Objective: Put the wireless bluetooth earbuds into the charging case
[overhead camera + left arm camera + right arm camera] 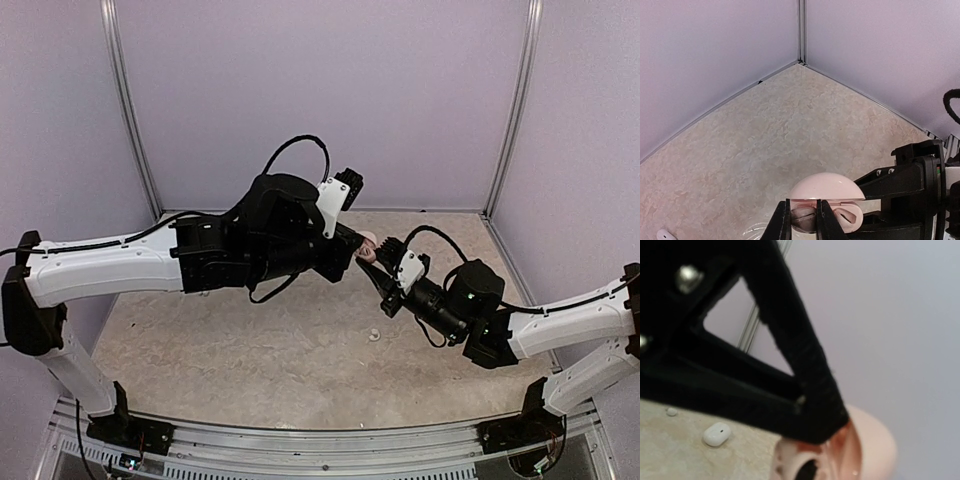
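The pink charging case (827, 187) is held up above the table with its lid open, also seen in the top view (368, 243). My right gripper (381, 264) is shut on the case from the right, its black finger (790, 365) lying against the case's (865, 450) pink shell. My left gripper (803, 220) is shut on an earbud (803, 216) that sits at the case's left well. The right well is empty. Another white earbud (716, 434) lies loose on the table, below the grippers in the top view (374, 336).
The beige tabletop (765, 140) is closed in by lilac walls with metal corner posts (801, 30). A small pale bit (671, 411) lies near the loose earbud. Something clear and glossy (752, 232) sits on the table just left of my left fingers.
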Robot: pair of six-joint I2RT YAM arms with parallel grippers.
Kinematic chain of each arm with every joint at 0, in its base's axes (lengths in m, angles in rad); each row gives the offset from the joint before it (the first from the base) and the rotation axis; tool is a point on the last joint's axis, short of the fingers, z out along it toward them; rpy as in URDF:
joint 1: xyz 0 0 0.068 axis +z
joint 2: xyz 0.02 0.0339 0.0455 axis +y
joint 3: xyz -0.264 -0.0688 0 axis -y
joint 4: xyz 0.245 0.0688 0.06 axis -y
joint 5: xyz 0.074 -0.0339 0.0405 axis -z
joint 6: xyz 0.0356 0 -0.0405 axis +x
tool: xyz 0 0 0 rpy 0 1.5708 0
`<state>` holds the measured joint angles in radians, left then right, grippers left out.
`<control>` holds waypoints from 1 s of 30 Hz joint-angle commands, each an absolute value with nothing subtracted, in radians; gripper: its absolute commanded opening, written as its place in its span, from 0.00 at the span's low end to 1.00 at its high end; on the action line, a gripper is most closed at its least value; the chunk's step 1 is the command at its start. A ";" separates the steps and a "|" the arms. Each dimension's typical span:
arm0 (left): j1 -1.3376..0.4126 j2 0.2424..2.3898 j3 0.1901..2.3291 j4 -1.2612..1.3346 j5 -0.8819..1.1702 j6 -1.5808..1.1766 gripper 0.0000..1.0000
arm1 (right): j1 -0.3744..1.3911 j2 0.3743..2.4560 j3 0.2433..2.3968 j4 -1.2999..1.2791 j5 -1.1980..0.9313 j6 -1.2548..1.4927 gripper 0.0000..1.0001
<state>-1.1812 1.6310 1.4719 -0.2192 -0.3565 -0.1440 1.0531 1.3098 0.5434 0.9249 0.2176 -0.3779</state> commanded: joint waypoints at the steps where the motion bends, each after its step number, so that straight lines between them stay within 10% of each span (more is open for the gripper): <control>1: -1.203 1.674 1.506 -0.284 -0.329 -0.135 0.17 | 1.063 1.306 0.561 0.972 0.208 -0.374 0.00; 30: -1.203 1.519 1.467 -0.152 -0.279 -0.098 0.52 | 1.057 1.305 0.520 0.990 0.184 -0.324 0.00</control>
